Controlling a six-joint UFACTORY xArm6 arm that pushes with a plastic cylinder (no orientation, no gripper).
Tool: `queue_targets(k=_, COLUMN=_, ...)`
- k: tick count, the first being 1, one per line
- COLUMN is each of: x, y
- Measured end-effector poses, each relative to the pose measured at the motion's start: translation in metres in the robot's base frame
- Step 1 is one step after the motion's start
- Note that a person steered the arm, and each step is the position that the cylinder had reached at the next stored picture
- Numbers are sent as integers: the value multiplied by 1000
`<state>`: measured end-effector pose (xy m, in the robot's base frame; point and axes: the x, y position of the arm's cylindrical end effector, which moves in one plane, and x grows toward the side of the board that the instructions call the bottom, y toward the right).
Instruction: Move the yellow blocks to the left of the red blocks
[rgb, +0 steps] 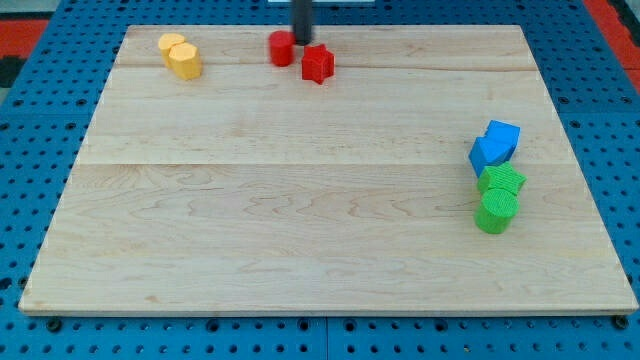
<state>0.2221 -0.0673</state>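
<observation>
The two yellow blocks (181, 55) sit touching each other at the far left of the counter (300, 200). The red blocks lie to their right along the same far edge: a round red block (280, 49) and, just beside it on the right, a star-shaped red block (318, 63). My tip (301, 40) stands between the two red blocks, close against the round one; whether it touches is hard to tell. The tool is a plain rod with no jaws, so nothing opens, closes or clamps.

Judging by how things lie, the yellow blocks are already left of the red ones, so the task looks finished or nearly so. If anything remains, it is to push the round red block left, toward the yellows.

A blue pair (495, 144) and a green pair (498, 196) sit at the right, well apart from all this.
</observation>
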Motion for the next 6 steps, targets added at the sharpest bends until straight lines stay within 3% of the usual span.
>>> queue_targets(k=1, x=-1, y=-61)
queue_targets(k=2, x=-29, y=-99)
queue_targets(k=3, x=-25, y=-198)
queue_targets(k=4, x=-13, y=-209)
queue_targets(k=6, x=16, y=-127)
